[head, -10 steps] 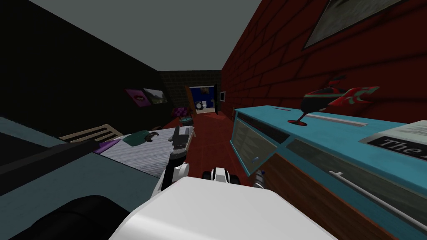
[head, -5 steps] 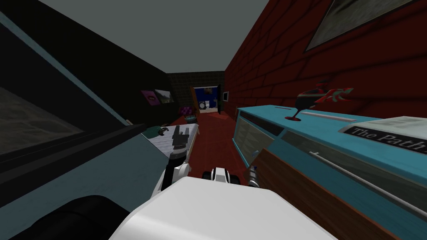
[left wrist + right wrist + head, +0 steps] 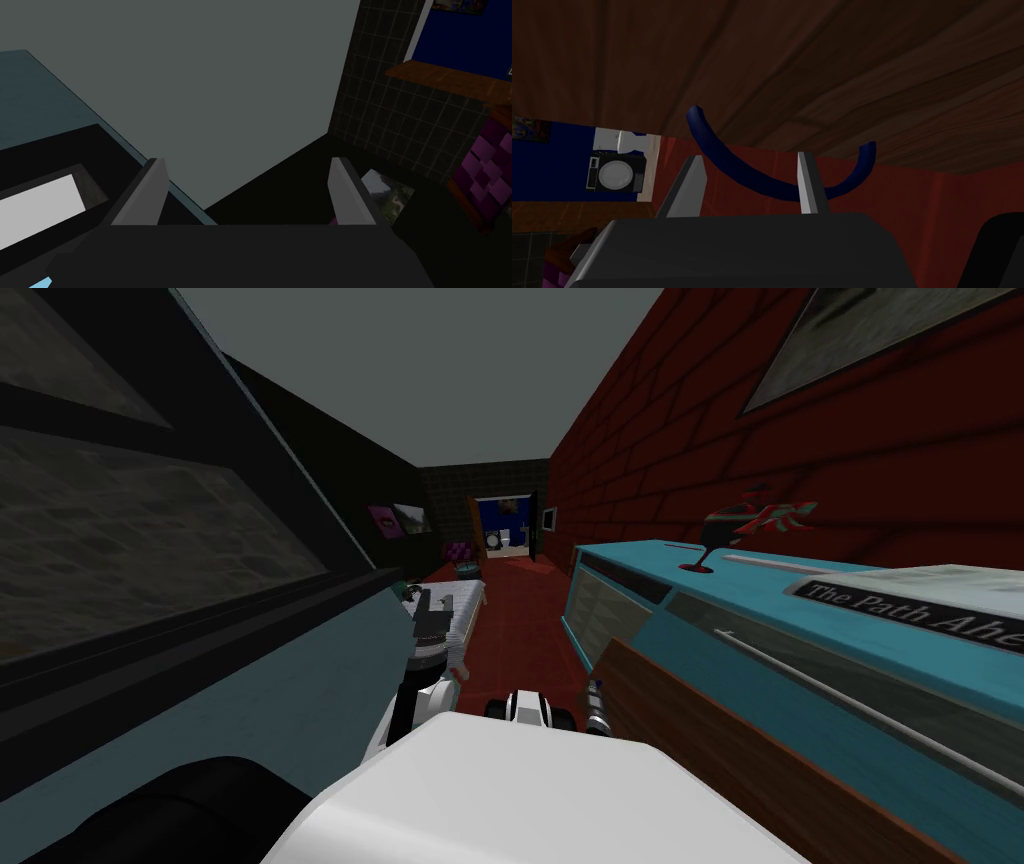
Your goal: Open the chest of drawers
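Note:
The teal chest of drawers (image 3: 740,588) runs along the red brick wall on my right. Its brown wooden front (image 3: 720,738) stands out from the teal body, with the near edge by my right gripper (image 3: 594,691). In the right wrist view that gripper (image 3: 749,160) is open at a curved dark blue handle (image 3: 737,167) fixed to the wood panel (image 3: 812,60). The handle runs between the fingers and behind one of them. My left gripper (image 3: 432,606) is raised in front of me. Its fingers stand wide apart (image 3: 247,165) with nothing between them.
A tall dark and teal cabinet (image 3: 200,618) stands close on my left. A bed (image 3: 462,596) lies ahead, with red floor (image 3: 520,618) between it and the chest. On the chest's top stand a red ornament (image 3: 750,528) and a book (image 3: 930,598). A long silver bar handle (image 3: 850,698) crosses an upper drawer.
The whole head view has shifted, so I have moved: the cabinet on the left looms larger and hides more of the bed. The brown front has come further out with my right gripper.

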